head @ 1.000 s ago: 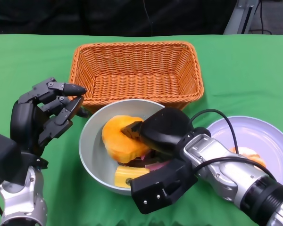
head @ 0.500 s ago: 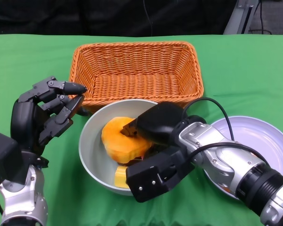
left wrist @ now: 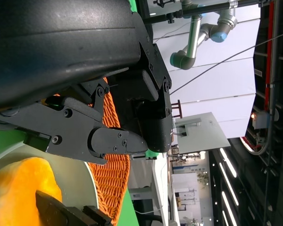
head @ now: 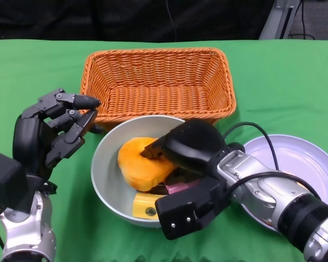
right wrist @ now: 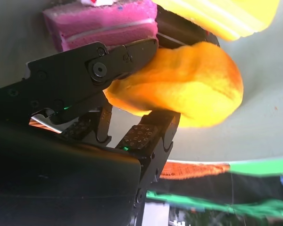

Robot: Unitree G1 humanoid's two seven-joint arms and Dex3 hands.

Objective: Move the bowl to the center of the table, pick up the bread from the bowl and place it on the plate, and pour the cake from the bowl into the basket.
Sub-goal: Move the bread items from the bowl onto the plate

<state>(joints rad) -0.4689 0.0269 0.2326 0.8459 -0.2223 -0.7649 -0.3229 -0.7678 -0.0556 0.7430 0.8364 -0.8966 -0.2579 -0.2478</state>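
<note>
Because the bread (head: 141,162) must go to the plate (head: 306,158) at the tabletop's right edge, the right hand (head: 188,147) reaches into the bowl (head: 106,169) and pinches it. Pink cake (right wrist: 101,23) lies beside it, I think. Near the basket (head: 158,82), the left hand (head: 49,134) holds nothing, fingers bent with tips close together. No writing shows.

The grey bowl (head: 106,164) is sitting just in front of the orange wicker basket (head: 158,82), its far rim touching the basket's near wall. Inside the bowl an orange round of bread (head: 139,164) is lying tilted over a pink cake slice (right wrist: 101,23) and a yellow piece (head: 145,205). The pale plate (head: 303,158) is lying right of the bowl.
</note>
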